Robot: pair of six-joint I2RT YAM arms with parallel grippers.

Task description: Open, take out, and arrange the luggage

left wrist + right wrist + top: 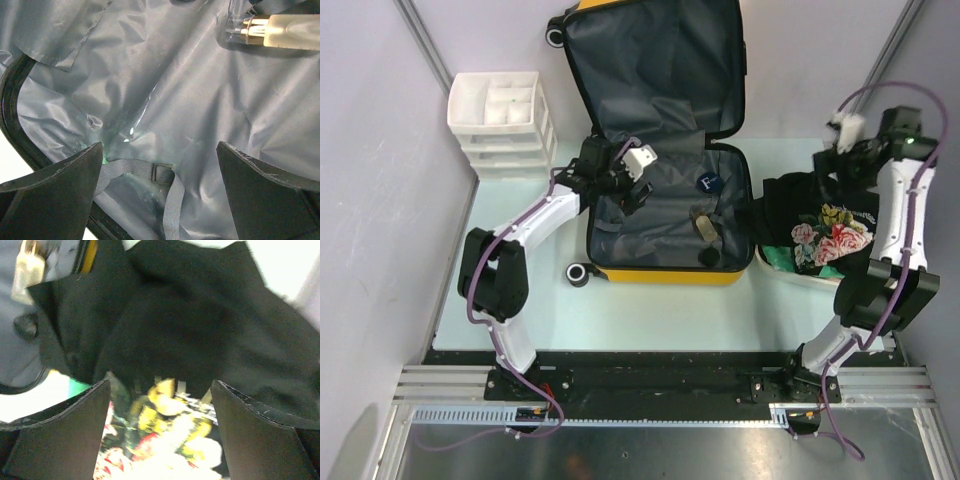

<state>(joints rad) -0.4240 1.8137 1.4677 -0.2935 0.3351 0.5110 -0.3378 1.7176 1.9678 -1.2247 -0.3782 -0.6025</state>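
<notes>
The yellow suitcase lies open at the table's middle, its lid raised at the back and its dark grey lining showing. My left gripper is open and empty over the left half of the lining, above a grey strap with a buckle. A clear bottle with a gold cap lies in the case; it also shows in the top view, near a round dark blue item and a small black round item. My right gripper is open and empty above a black garment with a flower print, seen blurred in the right wrist view.
A white plastic drawer unit stands at the back left. The flowered garment lies on a white tub with green contents, right of the suitcase. Grey walls close in on the left and right. The suitcase's black wheels stick out at its left.
</notes>
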